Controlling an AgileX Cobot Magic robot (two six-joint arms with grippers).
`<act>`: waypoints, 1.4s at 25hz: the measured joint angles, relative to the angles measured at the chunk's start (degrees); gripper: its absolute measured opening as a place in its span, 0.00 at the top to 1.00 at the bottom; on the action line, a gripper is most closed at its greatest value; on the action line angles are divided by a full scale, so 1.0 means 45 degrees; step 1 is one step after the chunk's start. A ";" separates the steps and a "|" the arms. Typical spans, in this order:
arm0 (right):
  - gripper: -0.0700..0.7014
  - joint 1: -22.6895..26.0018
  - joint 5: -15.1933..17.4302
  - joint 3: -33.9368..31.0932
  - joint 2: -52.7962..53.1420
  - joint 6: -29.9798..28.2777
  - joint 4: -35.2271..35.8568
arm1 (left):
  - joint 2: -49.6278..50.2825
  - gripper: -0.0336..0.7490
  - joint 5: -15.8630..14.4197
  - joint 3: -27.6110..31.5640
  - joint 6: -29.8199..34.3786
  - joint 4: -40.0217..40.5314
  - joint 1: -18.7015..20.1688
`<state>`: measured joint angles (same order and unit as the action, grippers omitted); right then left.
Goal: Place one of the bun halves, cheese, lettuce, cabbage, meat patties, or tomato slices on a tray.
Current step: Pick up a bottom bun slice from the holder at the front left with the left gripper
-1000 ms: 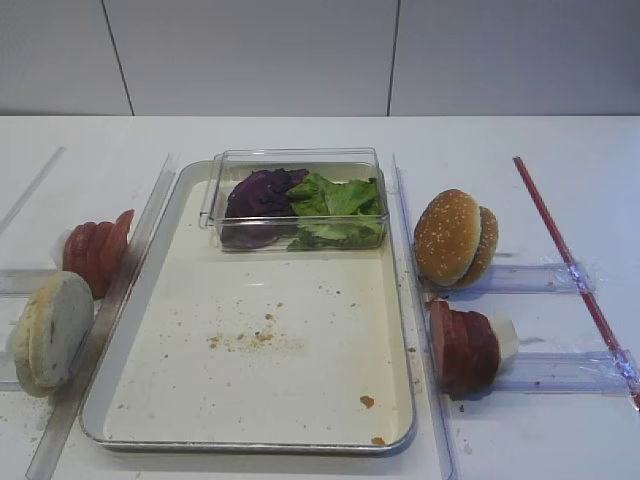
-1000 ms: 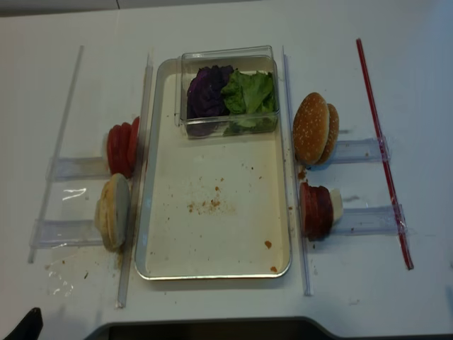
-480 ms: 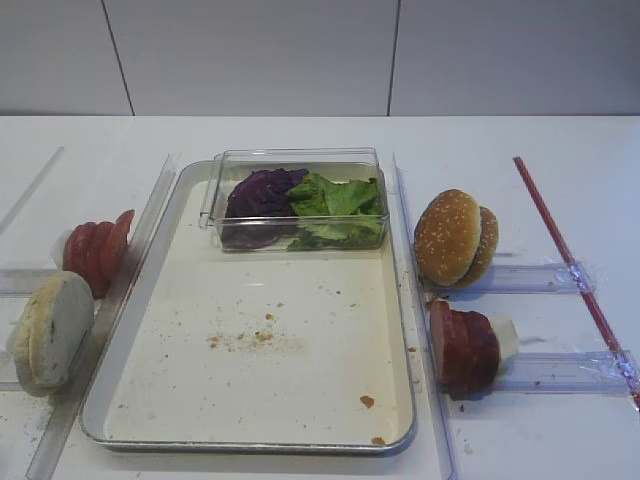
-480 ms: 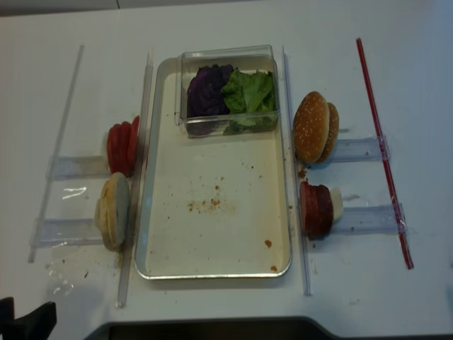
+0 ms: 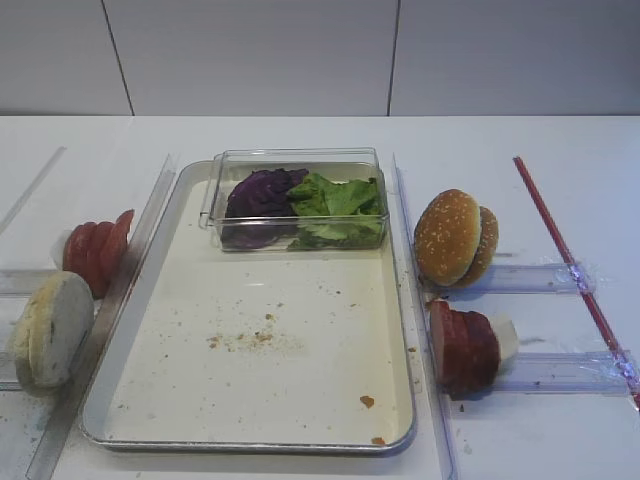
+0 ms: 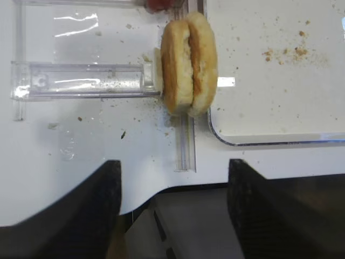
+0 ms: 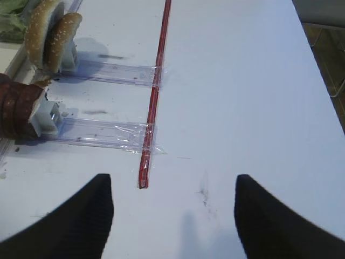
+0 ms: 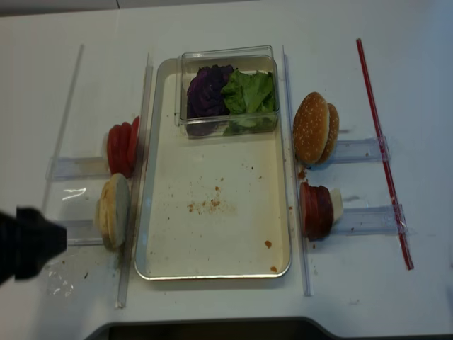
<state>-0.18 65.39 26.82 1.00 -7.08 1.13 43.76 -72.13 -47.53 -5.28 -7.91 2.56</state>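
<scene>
The pale bun halves (image 5: 52, 330) (image 6: 188, 63) stand on edge just left of the metal tray (image 5: 150, 300) (image 8: 212, 273). The tomato slices (image 5: 95, 252) stand behind them. On the tray's far end the cabbage (image 5: 262, 195) and lettuce (image 5: 335, 205) fill a clear box. The meat patties (image 5: 463, 345) (image 7: 19, 110) stand right of the tray. No cheese shows. My left gripper (image 6: 173, 162) is open over the table's front edge, short of the buns and holding nothing. My right gripper (image 7: 172, 177) is open and empty over bare table.
Sesame buns (image 5: 455, 238) stand on a clear rail right of the tray. A red strip (image 5: 570, 265) (image 7: 153, 102) runs along the far right. Clear plastic rails (image 6: 81, 81) flank both sides of the tray. My left arm (image 8: 28, 243) looms dark at the left.
The left arm has come up from the bottom-left corner of the overhead view to beside the pale buns. The food has not moved.
</scene>
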 joint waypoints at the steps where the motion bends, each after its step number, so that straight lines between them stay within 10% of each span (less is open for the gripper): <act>1: 0.25 0.0000 0.0000 0.0000 0.0000 0.0000 0.0000 | 0.0463 0.43 0.0018 -0.0323 0.0000 0.0000 0.0000; 13: 0.25 0.0000 0.0000 0.0000 0.0000 0.0000 0.0000 | 0.4151 0.43 0.0190 -0.1342 0.0192 -0.0019 0.0077; 35: 0.25 0.0000 0.0000 0.0000 0.0000 0.0000 0.0000 | 0.7387 0.43 0.0342 -0.2591 -0.1487 0.0618 0.3107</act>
<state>-0.18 65.39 26.82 1.00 -7.08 1.13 77.00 -70.59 -59.20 -11.97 -5.12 16.54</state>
